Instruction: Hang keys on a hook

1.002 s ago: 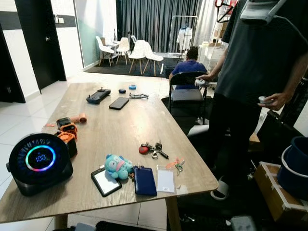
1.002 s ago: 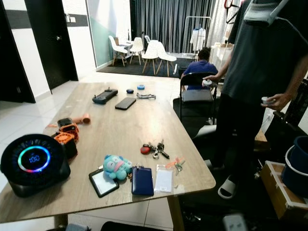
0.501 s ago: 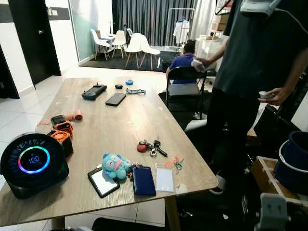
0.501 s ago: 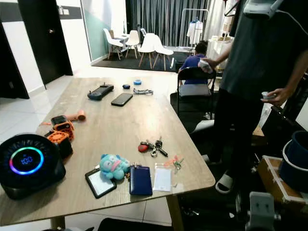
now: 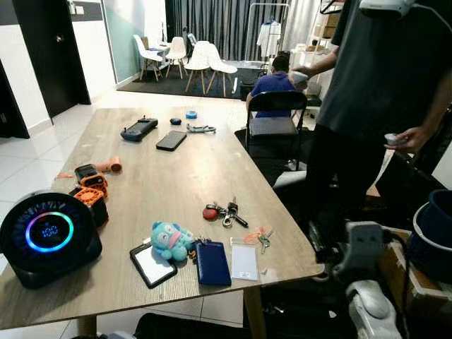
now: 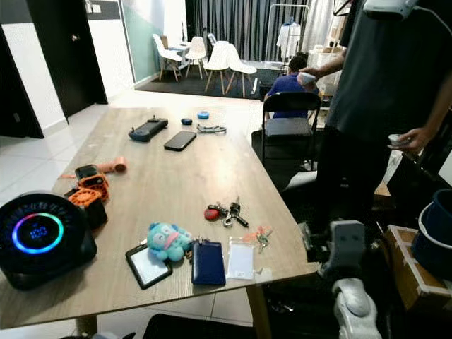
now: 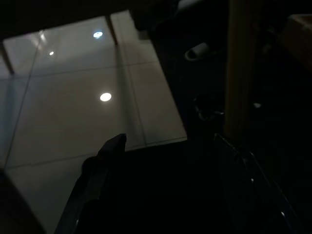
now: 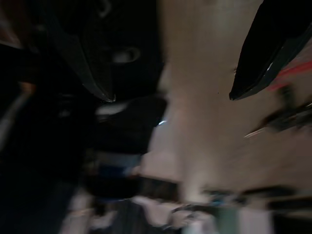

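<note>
- While the keys (image 5: pixel 226 212) are lying on the wooden table (image 5: pixel 176 176), they are serving as the landmark for everything else.
- Far to the left of the keys, a round black speaker (image 5: pixel 48 239) with a glowing coloured ring is sitting at the table's near left corner, with orange-and-black gadgets (image 5: pixel 90 191) just behind it.
- Left of the keys and nearer the camera, a teal plush toy (image 5: pixel 169 241) is lying beside a black-framed card (image 5: pixel 155 265).
- Directly in front of the keys, a dark blue card holder (image 5: pixel 212 263) and a clear badge sleeve (image 5: pixel 245 261) are resting side by side at the near edge.
- Well behind the keys, a black phone (image 5: pixel 171 140) and a handheld console (image 5: pixel 138 128) are lying toward the table's far end.
- Just right of the keys, a small orange-tagged key set (image 5: pixel 260 238) is lying near the table's right edge.
- Further right of the keys and off the table, the right gripper (image 8: pixel 170 92) is hanging with its two black fingers spread apart, holding nothing; its silver arm (image 5: pixel 364 282) is rising beside the table corner.
- Beyond that arm, a person in a dark shirt (image 5: pixel 381 78) is standing.
- In the dim left wrist view, the left gripper (image 7: pixel 165 146) is pointing at the tiled floor, fingers apart and empty.
</note>
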You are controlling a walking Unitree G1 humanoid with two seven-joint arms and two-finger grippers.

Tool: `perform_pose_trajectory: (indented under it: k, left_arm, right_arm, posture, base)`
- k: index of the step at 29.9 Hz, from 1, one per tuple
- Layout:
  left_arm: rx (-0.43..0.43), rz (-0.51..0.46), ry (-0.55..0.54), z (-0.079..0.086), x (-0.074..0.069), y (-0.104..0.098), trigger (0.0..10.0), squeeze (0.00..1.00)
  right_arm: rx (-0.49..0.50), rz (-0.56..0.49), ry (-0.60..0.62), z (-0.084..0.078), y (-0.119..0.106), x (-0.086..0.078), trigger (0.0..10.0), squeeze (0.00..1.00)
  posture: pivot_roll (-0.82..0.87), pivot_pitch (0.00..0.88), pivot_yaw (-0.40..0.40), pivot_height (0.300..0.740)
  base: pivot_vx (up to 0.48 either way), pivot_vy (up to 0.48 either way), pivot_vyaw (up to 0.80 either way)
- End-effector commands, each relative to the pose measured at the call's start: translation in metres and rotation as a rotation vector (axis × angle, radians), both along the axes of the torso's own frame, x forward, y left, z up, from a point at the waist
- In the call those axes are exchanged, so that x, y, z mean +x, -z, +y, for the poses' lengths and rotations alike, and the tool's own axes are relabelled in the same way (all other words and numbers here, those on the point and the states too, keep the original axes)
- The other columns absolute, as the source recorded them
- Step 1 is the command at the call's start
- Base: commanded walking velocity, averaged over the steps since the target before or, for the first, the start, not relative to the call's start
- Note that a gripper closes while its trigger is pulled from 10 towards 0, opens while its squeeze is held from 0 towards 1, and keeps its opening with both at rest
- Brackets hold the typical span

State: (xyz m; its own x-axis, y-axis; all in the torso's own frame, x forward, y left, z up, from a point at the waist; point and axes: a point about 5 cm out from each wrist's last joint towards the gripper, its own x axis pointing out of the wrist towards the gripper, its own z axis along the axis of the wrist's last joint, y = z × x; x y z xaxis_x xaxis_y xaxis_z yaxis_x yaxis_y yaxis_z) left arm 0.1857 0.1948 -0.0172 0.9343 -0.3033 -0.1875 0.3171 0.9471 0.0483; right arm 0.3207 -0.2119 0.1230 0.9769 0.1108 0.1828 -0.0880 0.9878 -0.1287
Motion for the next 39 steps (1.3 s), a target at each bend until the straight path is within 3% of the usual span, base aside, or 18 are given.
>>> perform_pose_trajectory:
  k: [1, 8, 11, 17, 22, 29, 37, 39]
  left_arm:
    - [0.019, 0.053, -0.010, 0.002, -0.006, 0.007, 10.0, 0.00]
    - [0.025, 0.069, -0.016, 0.003, -0.008, 0.010, 10.0, 0.00]
    - [0.030, 0.069, -0.014, 0.002, -0.006, 0.010, 10.0, 0.00]
    - [0.027, 0.065, -0.020, 0.001, -0.004, 0.009, 10.0, 0.00]
    - [0.025, 0.049, -0.016, -0.001, -0.001, 0.006, 10.0, 0.00]
    - [0.028, 0.022, -0.009, -0.003, 0.001, 0.001, 10.0, 0.00]
    - [0.025, 0.019, -0.025, -0.003, -0.005, 0.000, 10.0, 0.00]
    - [0.025, 0.020, -0.025, -0.003, -0.006, 0.000, 10.0, 0.00]
  right_arm:
    - [-0.022, 0.018, -0.058, 0.007, -0.002, 0.000, 10.0, 0.00]
    - [0.029, 0.029, 0.012, 0.002, -0.007, 0.008, 10.0, 0.00]
    - [0.036, 0.063, -0.039, 0.011, -0.011, 0.018, 10.0, 0.00]
    - [0.057, 0.130, -0.034, 0.015, -0.003, 0.026, 10.0, 0.00]
    - [0.150, 0.175, 0.015, 0.015, -0.001, 0.036, 10.0, 0.00]
    - [0.117, 0.253, -0.144, 0.048, -0.002, 0.052, 10.0, 0.00]
    - [0.148, 0.240, -0.412, 0.086, -0.010, 0.050, 10.0, 0.00]
    - [0.141, 0.247, -0.428, 0.088, -0.008, 0.050, 10.0, 0.00]
  posture:
    - [0.04, 0.064, -0.049, 0.740]
    - [0.04, 0.068, -0.044, 0.740]
    - [0.03, 0.068, -0.038, 0.740]
    - [0.03, 0.067, -0.037, 0.740]
    - [0.04, 0.071, -0.030, 0.740]
    - [0.06, 0.073, -0.047, 0.740]
    - [0.06, 0.070, -0.061, 0.740]
    - [0.06, 0.071, -0.060, 0.740]
  base:
    - [0.000, 0.000, 0.00]
    - [0.000, 0.000, 0.00]
    - [0.000, 0.000, 0.00]
    - [0.000, 0.000, 0.00]
    - [0.000, 0.000, 0.00]
    - [0.000, 0.000, 0.00]
    - [0.000, 0.000, 0.00]
    - [0.000, 0.000, 0.00]
